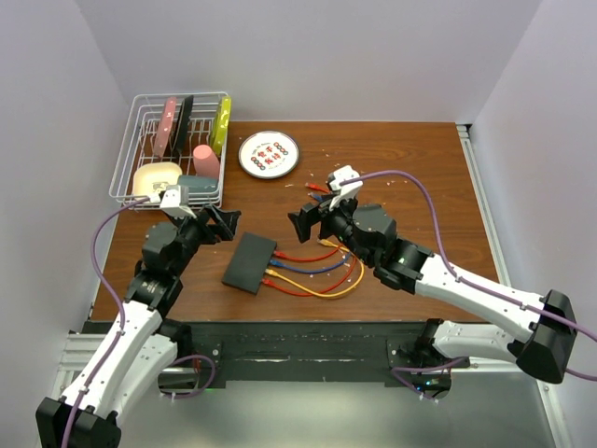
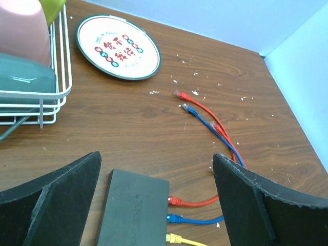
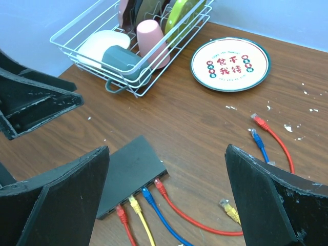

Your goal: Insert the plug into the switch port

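Both of our claws are released and grasp nothing. Our left claw (image 1: pixel 224 225) hangs over the left half of the table (image 1: pixel 410 177) with its jaws spread wide. Our right claw (image 1: pixel 306 221) faces it from the right, just as wide, and the two stand apart.

A little nearer to us than that gap lies the switch (image 1: pixel 249 263), a flat black box set at a slant on the wood and touching neither claw. Its ports run along the edge turned toward our right arm. From the right wrist we count four plugs seated there in a row: a red plug (image 3: pixel 120 210), a yellow plug (image 3: pixel 134 203), a blue plug (image 3: pixel 146 193) and a second red plug (image 3: pixel 158 184). Their cables (image 1: pixel 308 271) loop out over the wood to the right of the box.

Farther on lie the free ends, well apart from the switch. A loose yellow plug (image 3: pixel 225 205) is nearest, then a loose blue plug (image 3: pixel 254 136) and a loose red plug (image 3: pixel 258 121) just beside each other. White crumbs (image 2: pixel 197 92) dot the wood around them.

Beyond these sits a round white plate (image 1: pixel 269 154) with a dark rim and red characters. At the far left corner stands a white wire dish rack (image 1: pixel 119 182). It holds a pink cup (image 3: pixel 151 36), a grey-green cup (image 3: pixel 120 59), a pale bowl (image 3: pixel 102 43) and a yellow-green plate (image 3: pixel 179 18) on edge.
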Robot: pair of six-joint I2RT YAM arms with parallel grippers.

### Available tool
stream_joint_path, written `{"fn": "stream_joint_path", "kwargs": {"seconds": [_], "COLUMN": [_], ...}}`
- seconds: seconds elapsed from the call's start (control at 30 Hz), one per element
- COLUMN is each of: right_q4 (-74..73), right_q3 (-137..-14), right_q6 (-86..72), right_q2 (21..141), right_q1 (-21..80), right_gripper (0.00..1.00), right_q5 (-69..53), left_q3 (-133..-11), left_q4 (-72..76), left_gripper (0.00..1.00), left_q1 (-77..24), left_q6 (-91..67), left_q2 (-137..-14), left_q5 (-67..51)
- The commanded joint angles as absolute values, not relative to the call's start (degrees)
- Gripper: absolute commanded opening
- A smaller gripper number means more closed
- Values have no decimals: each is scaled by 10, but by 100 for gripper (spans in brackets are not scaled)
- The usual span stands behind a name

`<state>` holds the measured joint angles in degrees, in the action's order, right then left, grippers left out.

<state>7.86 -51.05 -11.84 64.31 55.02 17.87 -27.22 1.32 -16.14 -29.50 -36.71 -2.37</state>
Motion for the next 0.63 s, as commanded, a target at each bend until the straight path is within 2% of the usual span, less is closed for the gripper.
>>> {"fn": "stream_joint_path", "kwargs": {"seconds": [0.0, 0.4, 0.6], "right_q4": [132, 169, 254], "right_q3": [-497, -447, -378], "right_q6": [-134, -119, -152], "right_q2": [619, 558, 533], "right_q1": [552, 552, 552], "right_gripper": [99, 99, 99], "right_q5": [203, 186, 282], "left_q3": [-265, -261, -253], "left_q4": [49, 38, 62], "left_gripper": [96, 96, 100], "left_q1": [-162, -162, -162], "left_q6": [-308, -292, -251], "left_q2": [-354, -335, -330], "left_q5": [-18, -3, -2]}}
